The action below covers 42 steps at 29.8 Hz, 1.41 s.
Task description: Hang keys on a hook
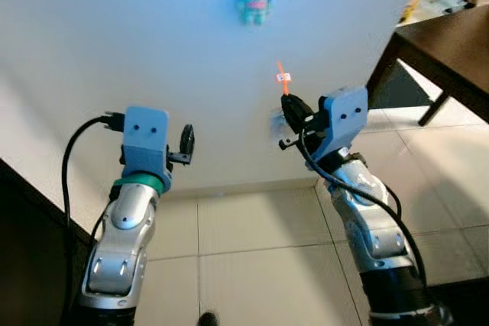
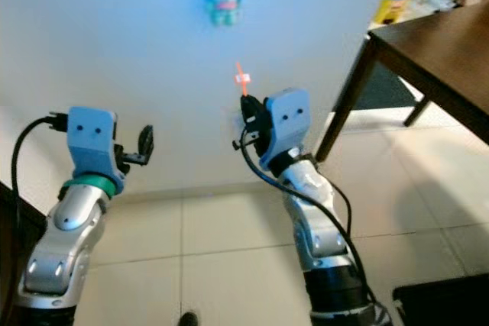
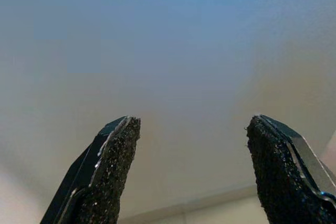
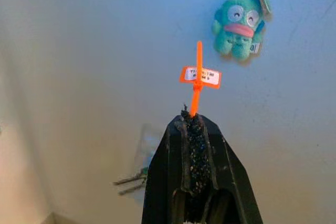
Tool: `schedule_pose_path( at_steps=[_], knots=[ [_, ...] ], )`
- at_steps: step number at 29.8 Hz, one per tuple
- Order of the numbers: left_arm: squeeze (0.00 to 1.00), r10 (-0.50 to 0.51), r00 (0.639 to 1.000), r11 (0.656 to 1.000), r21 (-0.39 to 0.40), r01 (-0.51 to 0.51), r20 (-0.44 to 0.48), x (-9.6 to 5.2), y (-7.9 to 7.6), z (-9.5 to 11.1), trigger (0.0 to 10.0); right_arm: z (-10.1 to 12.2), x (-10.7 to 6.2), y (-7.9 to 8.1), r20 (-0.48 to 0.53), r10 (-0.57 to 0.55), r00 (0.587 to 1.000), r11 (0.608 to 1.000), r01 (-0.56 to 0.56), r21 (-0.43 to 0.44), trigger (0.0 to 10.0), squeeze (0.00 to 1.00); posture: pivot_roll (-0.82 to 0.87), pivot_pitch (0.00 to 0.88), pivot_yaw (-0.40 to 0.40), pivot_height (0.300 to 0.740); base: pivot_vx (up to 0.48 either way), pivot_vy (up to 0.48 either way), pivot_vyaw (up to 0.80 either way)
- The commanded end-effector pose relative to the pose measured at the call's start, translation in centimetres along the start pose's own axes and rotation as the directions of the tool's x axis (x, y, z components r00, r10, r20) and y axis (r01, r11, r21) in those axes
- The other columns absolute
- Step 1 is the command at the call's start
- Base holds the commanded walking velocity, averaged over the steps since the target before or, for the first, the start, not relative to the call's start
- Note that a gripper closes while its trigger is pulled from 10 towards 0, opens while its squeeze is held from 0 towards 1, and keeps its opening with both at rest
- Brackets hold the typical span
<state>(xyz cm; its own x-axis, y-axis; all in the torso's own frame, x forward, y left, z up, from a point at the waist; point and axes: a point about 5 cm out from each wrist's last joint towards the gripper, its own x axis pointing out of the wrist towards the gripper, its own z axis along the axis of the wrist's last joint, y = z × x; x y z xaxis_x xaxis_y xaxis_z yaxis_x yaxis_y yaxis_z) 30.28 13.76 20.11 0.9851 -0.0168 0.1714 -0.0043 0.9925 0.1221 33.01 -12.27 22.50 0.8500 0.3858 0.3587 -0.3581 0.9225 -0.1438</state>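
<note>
Right gripper [image 4: 195, 124] is pinching an orange tag [image 4: 198, 75], raised below the teal plush keychain [image 4: 236, 24] hanging on the wall [image 1: 114, 28]. Left gripper [image 3: 191, 166] is gaping wide, holding nothing.

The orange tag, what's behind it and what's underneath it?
Behind the orange tag is the plain white wall, with a teal plush keychain hanging higher up. Underneath, its strap runs into the shut right end effector, whose fingers cover the strap's lower end.

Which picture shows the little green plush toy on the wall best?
The right wrist view: the green plush toy is close and sharp there, with its face and ring clear, hanging above the orange tag pinched in the right gripper. Both eye views show it small and blurred. The left wrist view catches a blurry scrap.
</note>
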Motion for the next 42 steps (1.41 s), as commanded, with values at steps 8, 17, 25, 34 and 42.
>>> schedule_pose_path(
  at_steps=[8,17,25,34,42],
  knots=[
    [0.00,0.008,1.000,1.000,0.003,-0.008,0.002,-0.04,0.13,-0.01,10.0,0.13,-0.03,-0.12,0.015,-0.017,1.000,1.000,0.017,0.024,10.0,0.00,-0.09,0.074,0.053,0.740,0.432,0.000,0.00],
    [0.00,0.009,1.000,1.000,-0.003,-0.009,0.009,0.15,0.06,0.26,10.0,0.25,0.02,-0.11,0.021,-0.012,1.000,1.000,0.011,0.027,10.0,0.00,-0.09,0.074,0.053,0.740,0.381,0.000,0.00],
    [0.00,0.012,1.000,1.000,-0.004,-0.012,0.009,0.17,0.11,0.23,10.0,0.21,-0.02,-0.10,0.020,-0.008,1.000,1.000,0.007,0.028,10.0,0.00,-0.09,0.074,0.051,0.740,0.376,0.000,0.00],
    [0.00,0.015,1.000,1.000,-0.005,-0.015,0.009,0.19,0.19,0.23,10.0,0.19,-0.04,-0.11,0.019,-0.006,1.000,1.000,0.006,0.030,10.0,0.00,-0.09,0.074,0.051,0.740,0.380,0.000,0.00],
    [0.00,0.016,1.000,1.000,-0.005,-0.016,0.009,0.21,0.22,0.24,10.0,0.18,-0.05,-0.10,0.020,-0.004,1.000,1.000,0.003,0.029,10.0,0.00,-0.09,0.074,0.050,0.740,0.379,0.000,0.00]
  ],
)
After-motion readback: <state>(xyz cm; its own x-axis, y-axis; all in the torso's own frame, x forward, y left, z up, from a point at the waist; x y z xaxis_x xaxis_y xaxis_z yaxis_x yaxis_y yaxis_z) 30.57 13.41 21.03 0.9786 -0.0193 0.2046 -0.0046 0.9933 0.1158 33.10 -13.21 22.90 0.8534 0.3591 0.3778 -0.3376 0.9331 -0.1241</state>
